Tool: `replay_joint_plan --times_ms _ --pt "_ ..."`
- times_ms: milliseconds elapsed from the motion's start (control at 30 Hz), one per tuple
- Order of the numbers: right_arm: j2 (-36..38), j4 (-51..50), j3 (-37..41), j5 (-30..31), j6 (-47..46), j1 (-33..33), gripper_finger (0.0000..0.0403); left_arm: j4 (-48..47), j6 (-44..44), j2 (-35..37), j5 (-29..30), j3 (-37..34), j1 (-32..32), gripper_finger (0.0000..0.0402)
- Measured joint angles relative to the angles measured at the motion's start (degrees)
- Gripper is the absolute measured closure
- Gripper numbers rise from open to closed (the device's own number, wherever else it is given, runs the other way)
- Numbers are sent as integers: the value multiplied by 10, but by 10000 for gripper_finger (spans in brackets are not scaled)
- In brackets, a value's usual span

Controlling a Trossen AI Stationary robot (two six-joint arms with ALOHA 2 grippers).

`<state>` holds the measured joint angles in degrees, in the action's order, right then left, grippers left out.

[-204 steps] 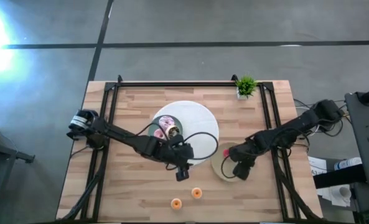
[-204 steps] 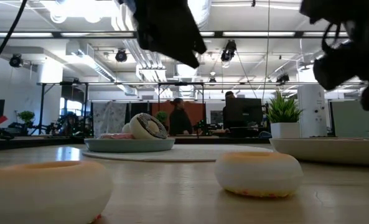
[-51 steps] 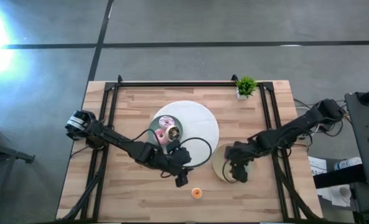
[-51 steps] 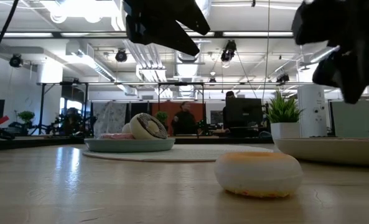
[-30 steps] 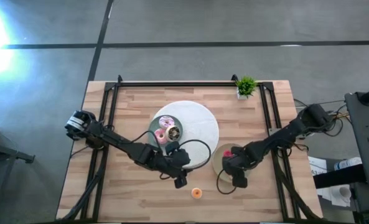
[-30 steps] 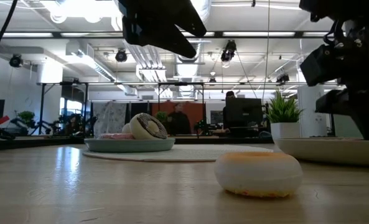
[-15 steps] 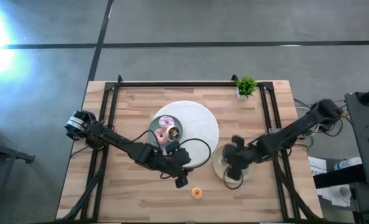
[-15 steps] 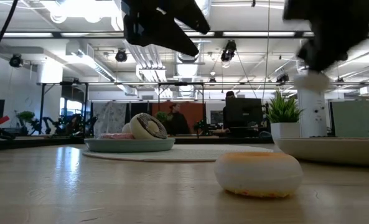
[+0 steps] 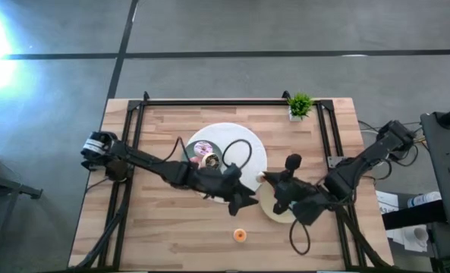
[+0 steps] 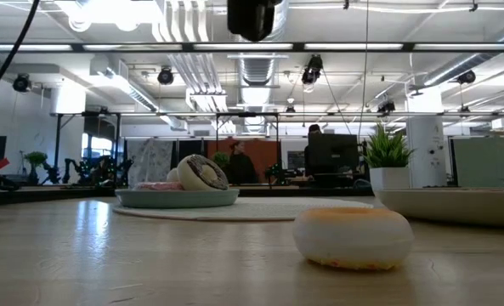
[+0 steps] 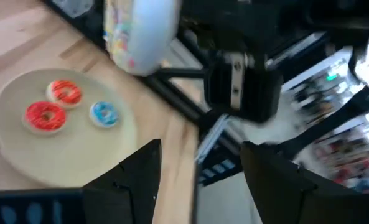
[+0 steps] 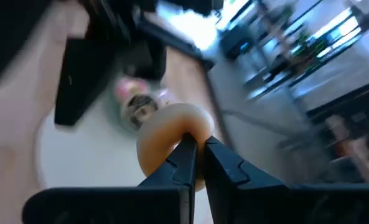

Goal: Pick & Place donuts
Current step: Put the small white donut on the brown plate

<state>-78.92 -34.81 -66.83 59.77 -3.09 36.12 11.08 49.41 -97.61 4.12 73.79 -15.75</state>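
Note:
My right gripper (image 12: 200,158) is shut on a pale tan donut (image 12: 165,134), held high near the beige plate (image 9: 269,206). The left wrist view shows this donut (image 11: 140,37) on edge, with sprinkles. My left gripper (image 11: 200,180) is open and empty. It is raised beside the right one, between the white mat and the beige plate (image 9: 247,201). Two red donuts (image 11: 45,116) and a blue one (image 11: 103,114) lie on the beige plate (image 11: 78,155). An orange donut (image 9: 240,235) lies flat on the table near the front edge and shows in the low view (image 10: 353,236). My right gripper pinches the donut's ring (image 12: 172,146) between its two fingers, at the part nearest the wrist. Whether a finger reaches into the hole I cannot tell. The donut is lifted clear of table and plate, and stands on edge.
A teal plate (image 9: 188,158) with several donuts (image 9: 203,154) sits on a round white mat (image 9: 243,148) at the table's middle. A small potted plant (image 9: 299,105) stands at the far right corner. The two arms are close together over the table's middle.
My right gripper has risen from the near side of the beige plate with the donut. It has gone toward the far edge, turned, and left the top of the low view. My left gripper has moved up and toward the table's right, close to the right gripper.

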Motion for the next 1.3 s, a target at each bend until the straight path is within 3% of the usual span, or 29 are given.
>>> replay_joint_plan --times_ms 267,367,533,700,833,1000,1200,1300 --pt "-7 -25 -71 82 -42 27 390 35 13 35 42 0 4 207" --pt "-5 -17 -74 139 39 47 390 71 46 44 33 0 13 207" --pt "-7 16 -80 175 187 59 390 125 129 59 14 0 43 207" --pt "-4 87 -85 230 314 59 390 209 211 59 -65 -1 80 207" --pt "-2 117 -101 263 377 59 390 219 282 59 -110 -1 111 207" --pt "-1 116 -126 289 396 59 390 225 387 60 -142 -1 130 207" --pt "0 116 -135 289 390 54 390 253 404 60 -144 0 136 207" --pt "3 115 -135 288 318 40 390 248 345 60 -147 0 137 207"
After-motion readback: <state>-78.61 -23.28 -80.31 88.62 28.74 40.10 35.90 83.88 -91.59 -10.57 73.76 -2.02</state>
